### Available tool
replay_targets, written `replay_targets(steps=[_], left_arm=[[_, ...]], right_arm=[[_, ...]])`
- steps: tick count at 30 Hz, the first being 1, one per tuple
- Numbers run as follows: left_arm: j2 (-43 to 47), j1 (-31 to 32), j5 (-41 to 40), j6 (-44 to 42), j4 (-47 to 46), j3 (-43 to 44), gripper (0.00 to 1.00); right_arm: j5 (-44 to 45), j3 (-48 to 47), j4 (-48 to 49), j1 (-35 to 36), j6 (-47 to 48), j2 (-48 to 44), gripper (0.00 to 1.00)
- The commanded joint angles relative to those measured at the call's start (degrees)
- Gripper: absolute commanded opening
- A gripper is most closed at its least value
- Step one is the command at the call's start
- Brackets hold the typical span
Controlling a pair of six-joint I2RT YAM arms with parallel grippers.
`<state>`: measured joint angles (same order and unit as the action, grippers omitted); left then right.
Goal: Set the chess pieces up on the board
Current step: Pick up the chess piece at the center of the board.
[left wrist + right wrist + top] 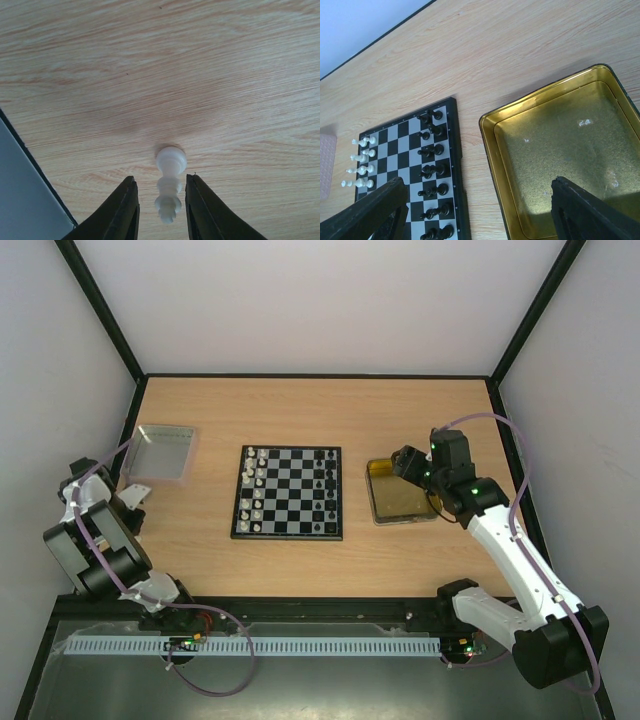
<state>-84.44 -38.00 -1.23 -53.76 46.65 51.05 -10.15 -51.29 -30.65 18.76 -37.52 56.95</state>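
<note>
The board (pixel 296 494) lies mid-table, with white chess pieces (pixel 256 490) along its left side and black ones (pixel 324 492) along its right. One white piece (pixel 171 185) stands on the bare wood at the far left. My left gripper (pixel 162 200) straddles it, jaws narrow, with a thin gap of wood showing on each side. In the top view that gripper (pixel 136 500) sits just below the silver tray. My right gripper (pixel 477 190) is open and holds nothing, hovering over the yellow tray's left edge. The right wrist view also shows the board (pixel 451 150) and its black pieces (pixel 432 167).
A shallow silver tray (pixel 162 452) sits at the left, left of the board. A yellow-tinted tray (pixel 402 508) lies right of the board, and nothing shows inside it (pixel 560 150). Black frame rails and white walls enclose the table.
</note>
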Motion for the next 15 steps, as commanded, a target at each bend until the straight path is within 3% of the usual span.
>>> replay_targets(steps=[1, 7, 15], left_arm=[[-0.1, 0.2, -1.3, -0.6, -0.8, -2.3, 0.29], [-0.3, 0.2, -2.2, -0.8, -1.8, -3.4, 0.29], [-0.6, 0.2, -2.8, -0.9, -2.4, -3.7, 0.11]], right_arm=[[0.7, -0.1, -1.3, 0.0, 0.6, -1.3, 0.77], [0.8, 0.2, -1.4, 0.0, 0.7, -1.6, 0.77], [0.6, 1.3, -0.9, 0.0, 0.5, -2.2, 0.77]])
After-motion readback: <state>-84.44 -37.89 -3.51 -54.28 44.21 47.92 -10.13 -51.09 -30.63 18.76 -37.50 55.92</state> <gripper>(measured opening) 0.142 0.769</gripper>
